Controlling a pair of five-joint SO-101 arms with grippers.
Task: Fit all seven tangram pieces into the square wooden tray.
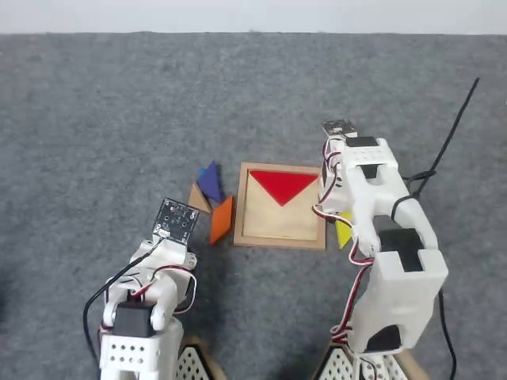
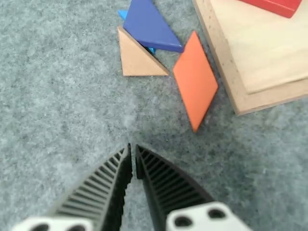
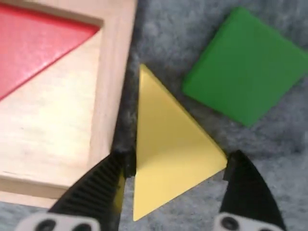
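Where the tray (image 1: 277,243) sits, grey carpet (image 1: 103,119) (nubbly) spreads — pale strip (image 1: 238,14) beyond.

place: robotics lab bench | signs: grey felt tabletop (image 1: 95,119); white wall (image 1: 238,16); trailing cable (image 1: 451,134)

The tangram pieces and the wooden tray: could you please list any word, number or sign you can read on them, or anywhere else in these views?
There is no readable text in any view.
The red triangle, orange parallelogram, yellow triangle, green square and wooden tray bear no print.
On the small dark board on the left arm's wrist, any marks are too small to read.
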